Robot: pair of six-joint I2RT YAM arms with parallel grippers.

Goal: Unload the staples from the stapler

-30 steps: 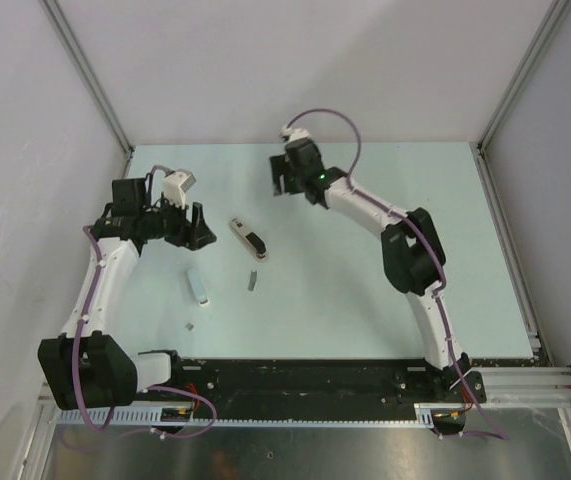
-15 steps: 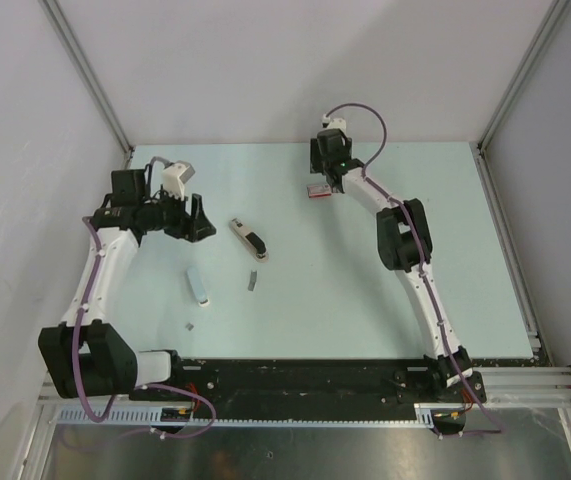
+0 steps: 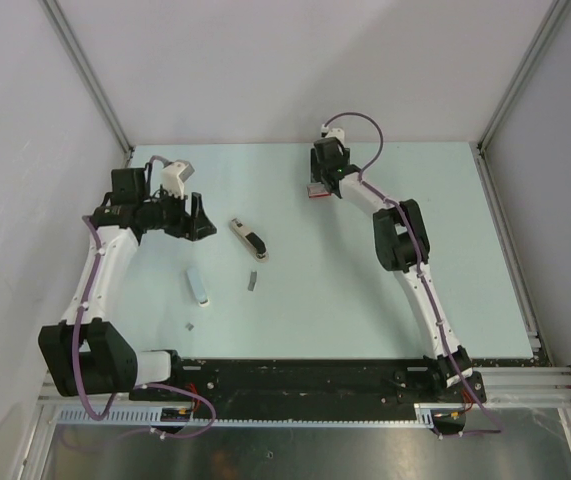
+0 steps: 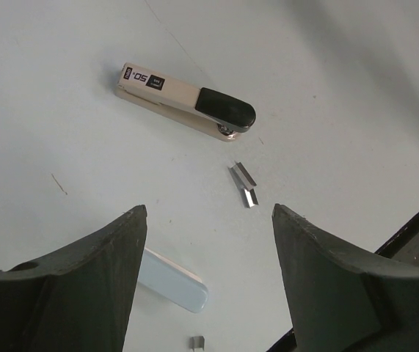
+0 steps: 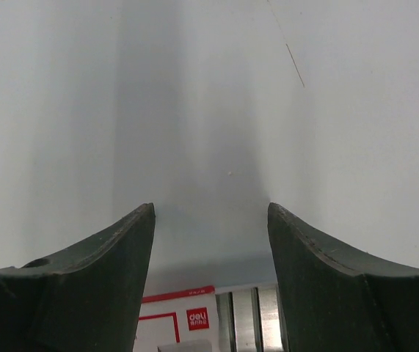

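jaws spread on both arms, with nothing between the fingers of the left gripper (image 4: pixel 209 220). nearest lies a small grey piece (image 3: pixel 190 326), then a pale bar (image 4: pixel 172 282). beyond, the staples (image 4: pixel 243 184) lie loose on the table (image 3: pixel 365 300), near the dark end of the stapler (image 4: pixel 187 103), which lies flat and untouched. farthest, the right gripper (image 5: pixel 210 209) straddles a red-and-white box (image 5: pixel 180 319); whether they touch is unclear.

Two white arms (image 3: pixel 100 280) with bulky black joints and looping purple cables (image 3: pixel 376 140).
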